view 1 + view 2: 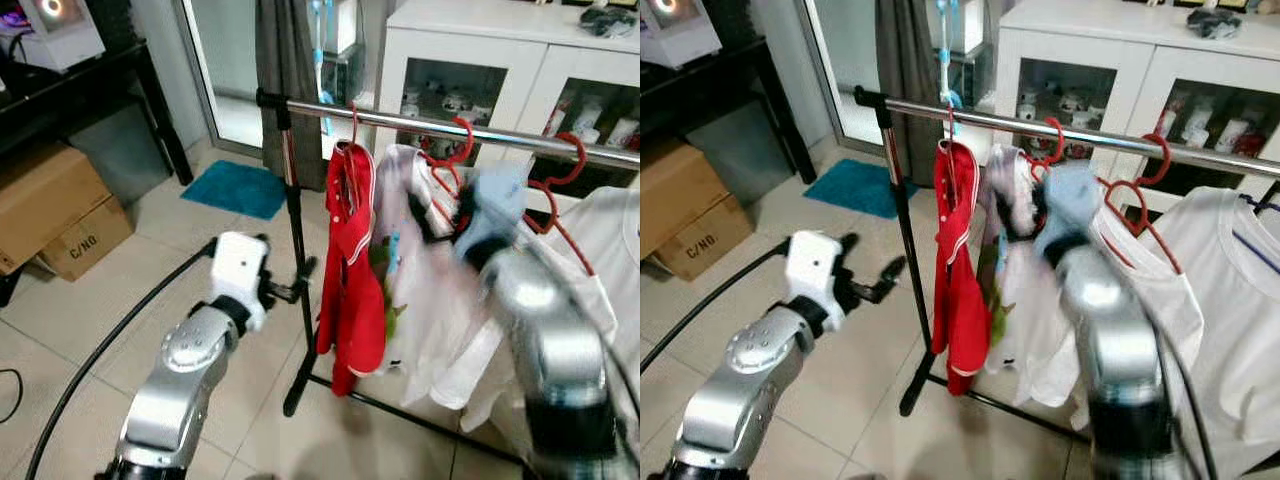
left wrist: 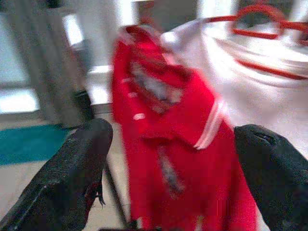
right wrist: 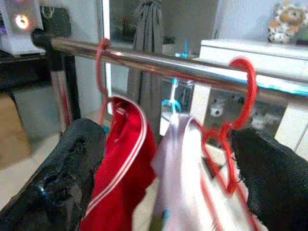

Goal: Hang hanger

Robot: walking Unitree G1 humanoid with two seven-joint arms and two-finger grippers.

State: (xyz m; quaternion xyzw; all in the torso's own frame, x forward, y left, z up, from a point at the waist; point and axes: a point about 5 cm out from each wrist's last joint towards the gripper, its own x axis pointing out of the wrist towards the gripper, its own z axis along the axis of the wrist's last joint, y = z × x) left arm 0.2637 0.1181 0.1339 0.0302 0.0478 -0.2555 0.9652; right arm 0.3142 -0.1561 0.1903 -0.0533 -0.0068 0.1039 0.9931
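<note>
well, my right gripper (image 3: 166,183) is spread wide and empty just under the rail (image 1: 450,128), where the red hanger (image 1: 352,125) hangs. my left gripper (image 1: 875,275) gapes empty beside the rack's post (image 1: 293,225), with boxes (image 1: 55,210) and a cabinet (image 1: 500,70) around.

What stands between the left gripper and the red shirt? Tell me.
The rack's black upright post stands between the left gripper and the red shirt in the right eye view; the open fingers hold nothing.

Head cams look down at rail (image 1: 450,128); wrist cams close on clothes.
</note>
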